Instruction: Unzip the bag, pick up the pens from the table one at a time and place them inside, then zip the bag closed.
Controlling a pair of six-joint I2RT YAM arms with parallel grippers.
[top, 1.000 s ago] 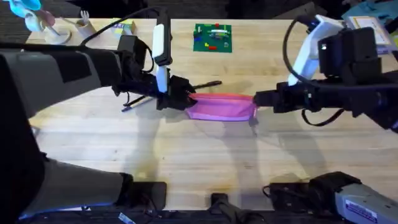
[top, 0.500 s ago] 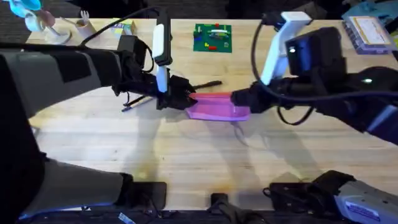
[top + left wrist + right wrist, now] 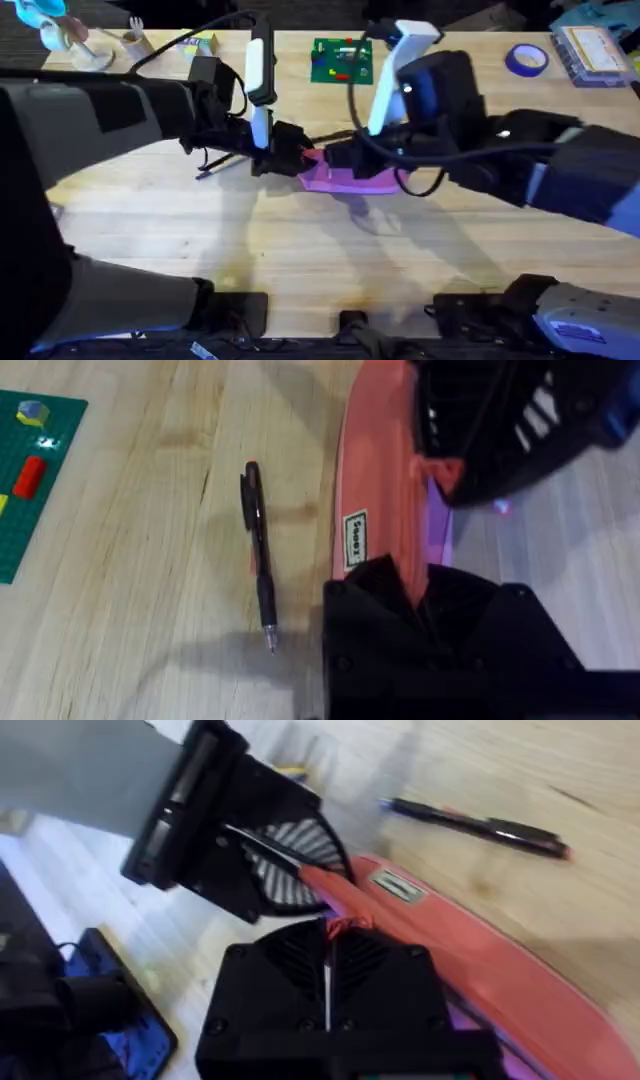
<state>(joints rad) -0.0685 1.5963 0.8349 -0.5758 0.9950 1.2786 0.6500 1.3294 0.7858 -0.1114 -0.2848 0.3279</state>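
While both arms meet over the pink bag (image 3: 350, 178) at the middle of the tabletop (image 3: 300, 260), you are in the last stretch of a zipper run, judging by how the hands stand. Your left hand (image 3: 420, 595) is pressed together on the bag's end, pinching the fabric just beyond the small white label (image 3: 355, 538). Your right hand (image 3: 328, 955) sits on the zipper line close against the left, its fingers closed on what looks like the orange pull (image 3: 345, 925).

One black pen (image 3: 258, 555) lies on the wood just beside the bag, parallel to it and not touching; it is the same pen in the right wrist view (image 3: 480, 825). A dark stick-like item (image 3: 215, 168) lies on the far side of the left arm; you cannot tell whether it is another pen.

To do this step well, keep the left pinch firm and low so the bag stays taut along its length. Draw the pull straight along the teeth, not upward, or the soft fabric will likely bunch and jam. With the two hands this close, slow down and stop short of contact. Whether the mouth gapes open cannot be read under the arms. Mind the pen beside the bag as you let go.
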